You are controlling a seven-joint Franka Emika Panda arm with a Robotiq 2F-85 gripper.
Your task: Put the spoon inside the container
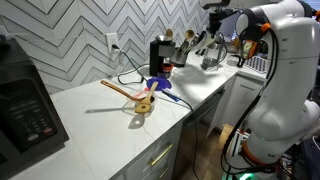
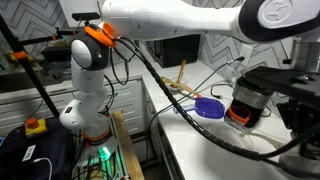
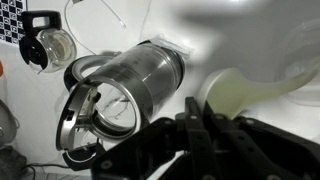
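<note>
A wooden spoon lies on the white counter, its bowl end resting by a small wooden piece. It also shows in an exterior view. A blue-purple container sits just behind it and shows as a blue dish in an exterior view. My gripper hangs high at the far end of the counter, well away from the spoon. In the wrist view the fingers are pressed together with something thin between them. The spoon and the container are out of the wrist view.
A glass kettle fills the wrist view and stands below the gripper. A black appliance stands behind the container. A black microwave occupies the near end. A coffee pot is by the wall.
</note>
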